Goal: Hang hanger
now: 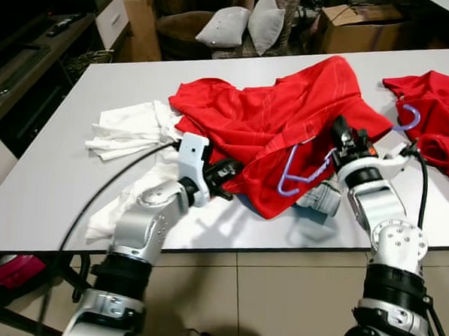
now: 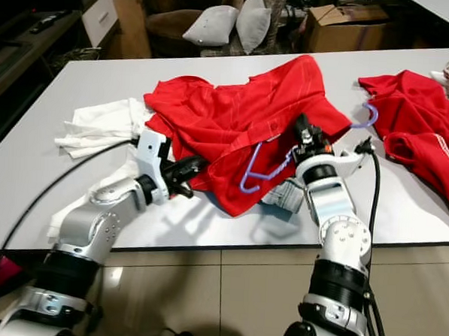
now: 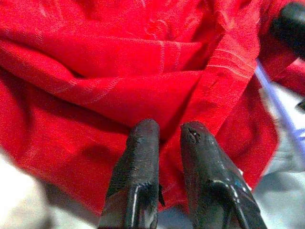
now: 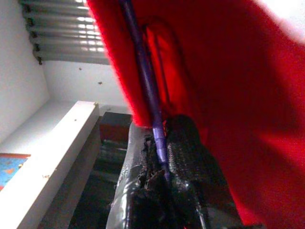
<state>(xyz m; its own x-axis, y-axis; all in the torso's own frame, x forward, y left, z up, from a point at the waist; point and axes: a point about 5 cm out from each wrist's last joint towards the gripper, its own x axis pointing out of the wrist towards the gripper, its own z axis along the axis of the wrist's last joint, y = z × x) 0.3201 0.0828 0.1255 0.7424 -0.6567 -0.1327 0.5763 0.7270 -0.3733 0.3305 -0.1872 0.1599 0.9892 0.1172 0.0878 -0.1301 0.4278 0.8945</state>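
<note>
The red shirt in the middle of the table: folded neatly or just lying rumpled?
Rumpled. The red shirt lies spread in loose creases on the white table, with the purple hanger partly tucked under its hem.

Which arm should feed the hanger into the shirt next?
Right. The right gripper is already shut on the hanger, which lies partly inside the red shirt. The left gripper sits at the shirt's hem, suited to steadying it.

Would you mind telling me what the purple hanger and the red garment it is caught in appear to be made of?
The purple hanger looks like thin plastic or coated wire: slim, smooth, evenly coloured, slightly glossy; which one is unclear. The red garment seems a light woven or knit fabric, matte, with soft folds and faint pale stripes. The right gripper is shut on the hanger, the left gripper is open beside the cloth.
</note>
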